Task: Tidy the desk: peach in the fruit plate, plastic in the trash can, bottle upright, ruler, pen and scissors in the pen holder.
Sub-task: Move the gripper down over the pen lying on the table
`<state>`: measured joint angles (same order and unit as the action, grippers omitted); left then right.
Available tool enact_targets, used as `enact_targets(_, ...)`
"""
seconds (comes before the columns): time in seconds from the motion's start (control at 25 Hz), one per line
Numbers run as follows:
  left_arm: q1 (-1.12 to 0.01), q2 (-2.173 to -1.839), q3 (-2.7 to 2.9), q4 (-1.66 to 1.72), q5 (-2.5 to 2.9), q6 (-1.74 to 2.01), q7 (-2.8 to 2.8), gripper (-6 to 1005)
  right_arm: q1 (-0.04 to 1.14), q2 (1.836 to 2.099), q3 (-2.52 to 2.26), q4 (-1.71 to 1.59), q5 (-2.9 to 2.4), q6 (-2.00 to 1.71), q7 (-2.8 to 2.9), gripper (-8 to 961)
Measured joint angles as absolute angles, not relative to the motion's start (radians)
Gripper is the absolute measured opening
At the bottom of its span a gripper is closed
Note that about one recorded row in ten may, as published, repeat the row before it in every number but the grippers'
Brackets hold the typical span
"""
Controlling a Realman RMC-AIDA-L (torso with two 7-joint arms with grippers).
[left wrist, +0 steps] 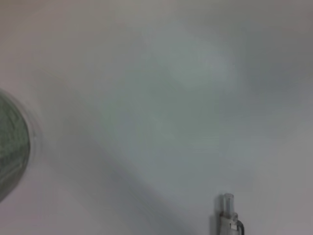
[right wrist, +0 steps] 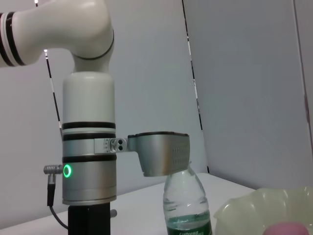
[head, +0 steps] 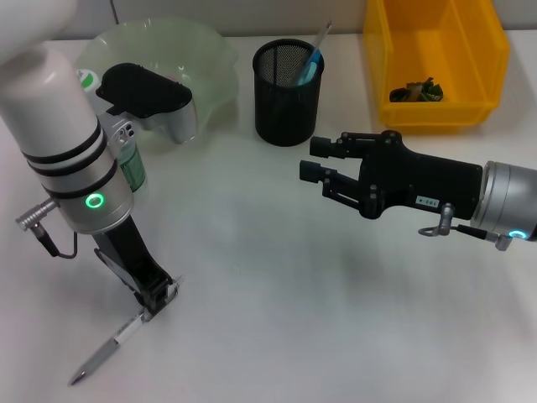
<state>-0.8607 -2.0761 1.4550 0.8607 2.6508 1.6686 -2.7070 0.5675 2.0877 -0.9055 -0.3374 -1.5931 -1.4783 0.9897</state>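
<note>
Pen (head: 109, 351): slim, silver-grey barrel with a white section near the top, lying slanted on the white desk (head: 277, 277) at the front left, tip toward the front edge. Its upper end sits right at the left gripper (head: 159, 295), which points straight down and looks closed onto that end; the left wrist view shows the pen's clear cap end (left wrist: 228, 215) against bare desk. Bottle (head: 130, 168) stands upright just behind the left arm, green label, mostly hidden by the arm and wrist camera housing; the right wrist view shows its clear neck (right wrist: 187, 196). Fruit plate (head: 214, 59), pale green with a wavy rim, is at the back left, with something pink in it (right wrist: 286, 228) seen from the right wrist. Black mesh pen holder (head: 288, 92) at back centre has blue and light-coloured items sticking out. Yellow bin (head: 436, 59) at back right holds dark scraps. Right gripper (head: 315, 159) hovers mid-desk, near the pen holder, fingers apart, holding nothing.
</note>
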Motion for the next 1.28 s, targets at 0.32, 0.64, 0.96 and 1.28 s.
enact_targets(0.32,-0.862,-2.075,1.45,0.858,2.66,1.667,-2.7,86,0.566,2.088,-0.9,-0.337,-1.592,-1.48,0.99,367)
enact_targets(0.64,-0.872,-2.075,1.449,0.868,2.663,1.672,-2.699,77,0.566,2.088,-0.9,-0.337,-1.585,-1.48,0.986,366)
enact_targets(0.96,-0.877,-2.072,1.431,0.9,2.662,1.697,-2.694,48,0.566,2.088,-0.9,-0.337,-1.583,-1.475,0.984,366)
enact_targets(1.28,-0.903,-2.078,1.381,0.873,2.647,1.734,-2.669,126,0.569,2.087,-0.9,-0.337,-1.583,-1.471,0.982,366)
